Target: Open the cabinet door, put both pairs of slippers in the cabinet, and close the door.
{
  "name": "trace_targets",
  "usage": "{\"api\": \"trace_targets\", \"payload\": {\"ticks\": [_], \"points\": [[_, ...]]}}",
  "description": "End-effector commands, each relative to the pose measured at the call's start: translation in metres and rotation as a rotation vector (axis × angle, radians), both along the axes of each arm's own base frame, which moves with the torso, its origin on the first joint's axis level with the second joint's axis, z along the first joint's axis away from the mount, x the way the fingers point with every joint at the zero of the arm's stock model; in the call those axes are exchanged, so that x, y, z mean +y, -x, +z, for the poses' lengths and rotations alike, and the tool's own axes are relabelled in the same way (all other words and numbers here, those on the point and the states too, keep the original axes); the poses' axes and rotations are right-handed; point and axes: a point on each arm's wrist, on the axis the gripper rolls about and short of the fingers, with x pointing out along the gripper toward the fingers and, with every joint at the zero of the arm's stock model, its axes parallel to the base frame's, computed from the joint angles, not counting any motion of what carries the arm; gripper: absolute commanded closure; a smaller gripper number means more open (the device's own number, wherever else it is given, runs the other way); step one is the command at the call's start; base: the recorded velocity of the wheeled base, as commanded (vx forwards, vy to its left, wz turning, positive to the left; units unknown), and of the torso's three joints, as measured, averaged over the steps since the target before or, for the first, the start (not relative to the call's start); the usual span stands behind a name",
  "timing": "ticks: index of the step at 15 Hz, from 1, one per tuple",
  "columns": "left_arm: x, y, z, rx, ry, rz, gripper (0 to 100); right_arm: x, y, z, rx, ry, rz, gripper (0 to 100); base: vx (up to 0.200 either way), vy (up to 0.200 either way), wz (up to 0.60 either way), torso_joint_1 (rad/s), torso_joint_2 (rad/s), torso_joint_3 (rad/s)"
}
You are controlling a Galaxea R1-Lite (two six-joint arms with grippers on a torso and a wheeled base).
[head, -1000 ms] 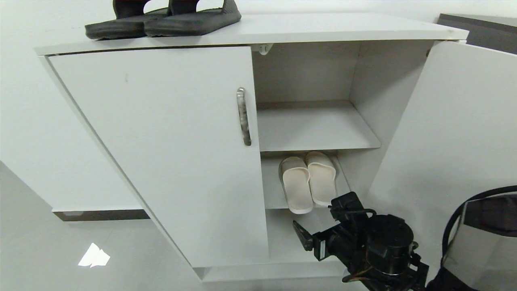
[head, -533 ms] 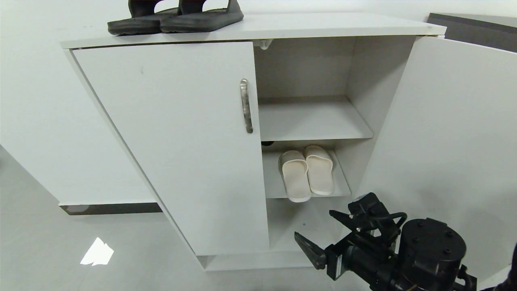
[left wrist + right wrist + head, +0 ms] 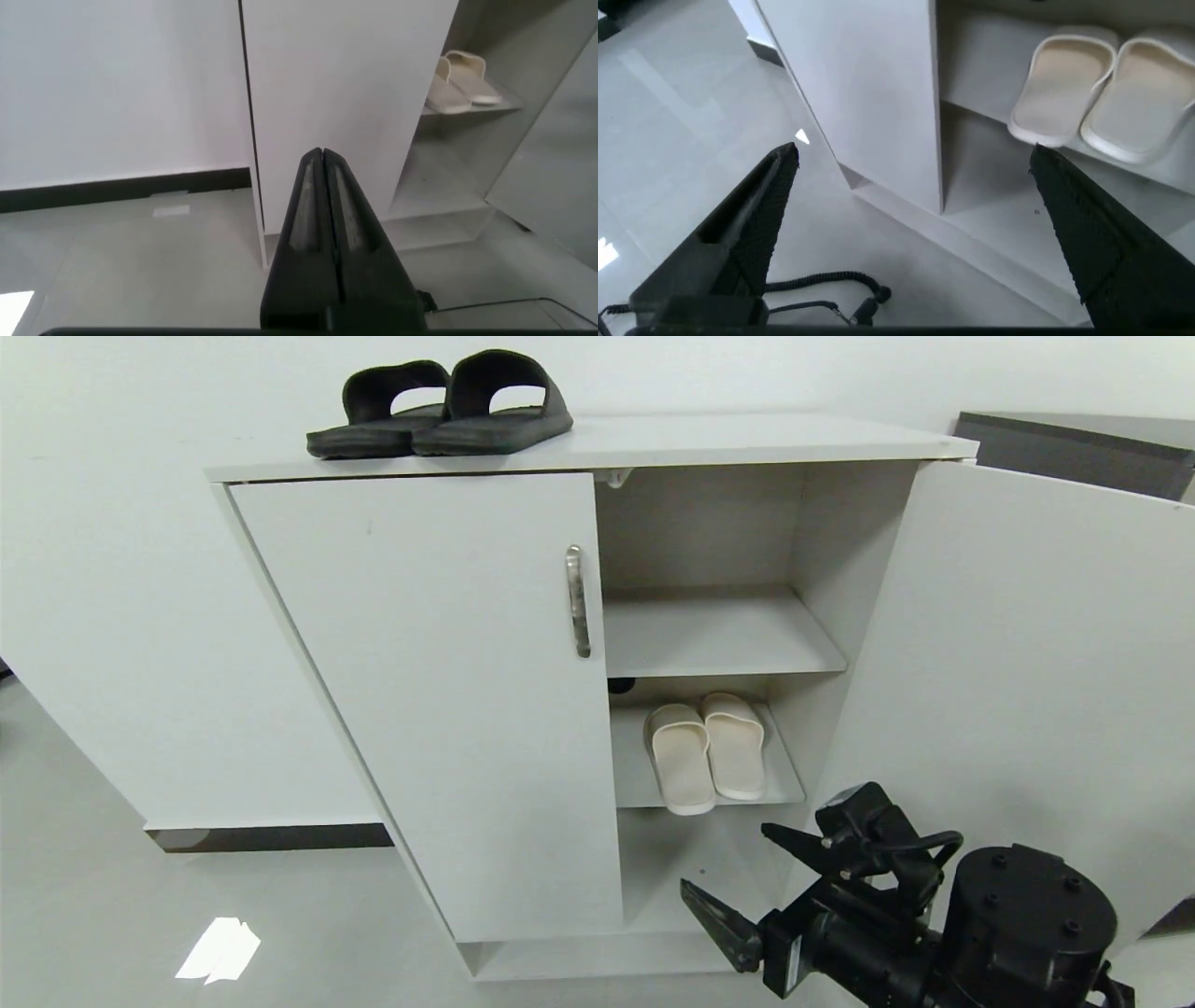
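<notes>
Black slippers (image 3: 439, 415): on top of the cabinet (image 3: 747, 434).
White slippers (image 3: 707, 751): on a shelf inside the cabinet.
Right gripper (image 3: 728, 859): jaws apart, low before the cabinet; should lift high first.
Left gripper (image 3: 322, 187): jaws together.

White cabinet (image 3: 747, 437) stands against the wall. Its right door (image 3: 1027, 663) is swung wide open. The left door (image 3: 439, 691) is shut, w/ a metal handle (image 3: 578, 602) upright near its inner edge. Black slippers (image 3: 439, 411), 1 pair, sit side by side and touching on the cabinet top, above the shut door. White slippers (image 3: 707, 751), 1 pair, lie side by side on the lower shelf (image 3: 782, 779) inside, w/ heels at the front edge and one heel a bit over it.
</notes>
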Motion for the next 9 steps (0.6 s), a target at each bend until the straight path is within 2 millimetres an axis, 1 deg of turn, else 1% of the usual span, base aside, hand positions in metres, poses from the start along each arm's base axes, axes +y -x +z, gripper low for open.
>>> {"api": "trace_targets", "payload": {"ticks": [1,7,9], "points": [[0.0,0.0,0.0,0.002,0.0,0.0,100,0.001,0.001,0.0,0.001,0.001,0.005,0,0.0,0.0,0.0,-0.002,0.01,0.198],[0.0,0.0,0.0,0.0,0.0,0.0,100,-0.003,0.004,-0.004,0.012,0.018,0.016,0,0.0,0.0,0.0,0.002,0.0,0.2],[0.0,0.0,0.0,0.001,-0.01,0.0,100,-0.01,0.011,-0.005,0.026,0.02,0.089,0,0.0,0.0,0.0,0.002,0.0,0.186]]}}
